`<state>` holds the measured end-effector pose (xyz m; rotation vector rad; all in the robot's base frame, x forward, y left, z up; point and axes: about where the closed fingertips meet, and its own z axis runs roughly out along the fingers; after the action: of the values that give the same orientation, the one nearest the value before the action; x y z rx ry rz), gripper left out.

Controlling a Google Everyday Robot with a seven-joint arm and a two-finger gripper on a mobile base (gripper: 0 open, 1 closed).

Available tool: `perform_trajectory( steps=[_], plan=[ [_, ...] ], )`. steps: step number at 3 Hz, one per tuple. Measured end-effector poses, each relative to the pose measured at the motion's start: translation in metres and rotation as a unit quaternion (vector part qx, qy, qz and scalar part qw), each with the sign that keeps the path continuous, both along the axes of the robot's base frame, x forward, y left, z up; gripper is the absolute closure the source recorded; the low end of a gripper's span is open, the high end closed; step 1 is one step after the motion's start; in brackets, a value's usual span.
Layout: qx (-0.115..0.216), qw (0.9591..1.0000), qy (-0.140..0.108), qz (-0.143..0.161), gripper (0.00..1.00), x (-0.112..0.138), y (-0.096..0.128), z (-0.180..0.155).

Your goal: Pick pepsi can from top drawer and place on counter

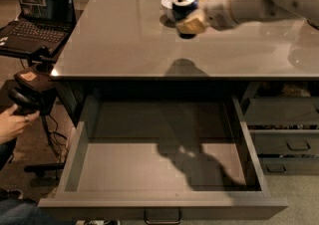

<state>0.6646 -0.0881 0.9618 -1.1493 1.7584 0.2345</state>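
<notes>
My gripper (188, 20) is shut on the pepsi can (183, 4), a dark blue can with a silver top. It holds the can upright in the air above the counter (119, 40), well over its middle. The white bowl (168, 3) is mostly hidden behind the can. My white arm reaches in from the upper right. The top drawer (159, 169) stands pulled wide open below the counter's front edge, its grey floor bare, with the arm's shadow across it. Its dark handle (162, 216) shows at the bottom.
A laptop (35, 10) sits on a small dark side table at the left. A person's hand (15, 122) and knee show at the lower left. Narrower dark drawers (284, 139) with small handles stand at the right.
</notes>
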Motion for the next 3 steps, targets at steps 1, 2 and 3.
perform_trajectory(
  steps=[1, 2, 3],
  plan=[
    [0.0, 0.9963, 0.033, 0.08, 1.0, 0.036, 0.058, -0.024],
    [0.02, 0.9874, 0.075, 0.138, 1.0, 0.057, 0.098, -0.068],
    [0.022, 0.9866, 0.08, 0.14, 1.0, 0.059, 0.1, -0.074]
  ],
)
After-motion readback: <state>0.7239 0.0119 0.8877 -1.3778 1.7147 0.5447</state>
